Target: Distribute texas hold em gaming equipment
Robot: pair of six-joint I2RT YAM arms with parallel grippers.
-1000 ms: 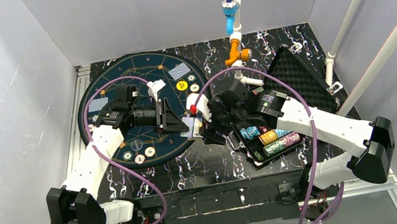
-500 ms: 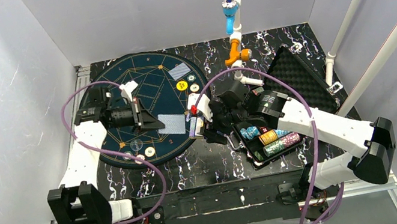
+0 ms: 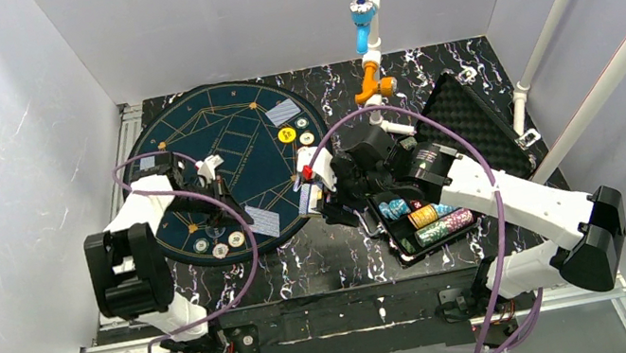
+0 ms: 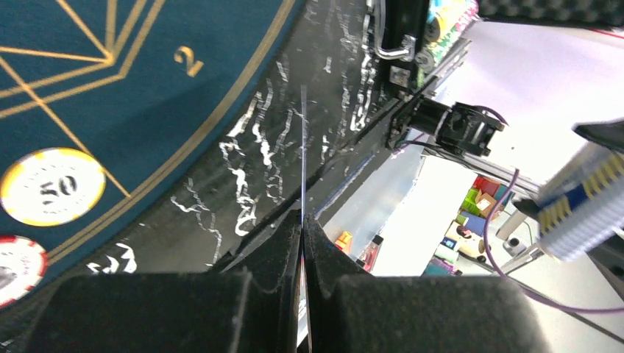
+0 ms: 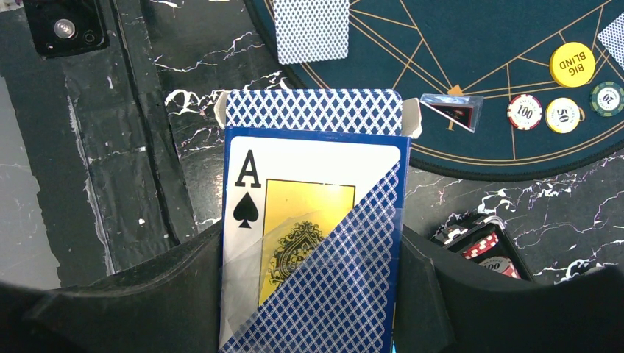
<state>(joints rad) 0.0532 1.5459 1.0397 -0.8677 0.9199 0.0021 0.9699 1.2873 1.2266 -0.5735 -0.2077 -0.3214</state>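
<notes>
My left gripper is shut on a blue-backed playing card, seen edge-on in the left wrist view. The card hangs over the near right rim of the round dark-blue mat. My right gripper is shut on an open card box with an ace of spades printed on it. Three chips lie on the mat's near edge, marked 100, 50 and 20. A yellow Big Blind chip sits at the mat's right side. Another card lies at the far right of the mat.
The black case stands open at the right, with chip stacks in its tray. A white pipe with blue and orange fittings rises at the back. A clear plastic scrap lies on the mat's rim. White walls enclose the table.
My left gripper shut on a card at the box and swung back left and nearer, carrying the card to the mat's near rim. The right arm has stayed still.
</notes>
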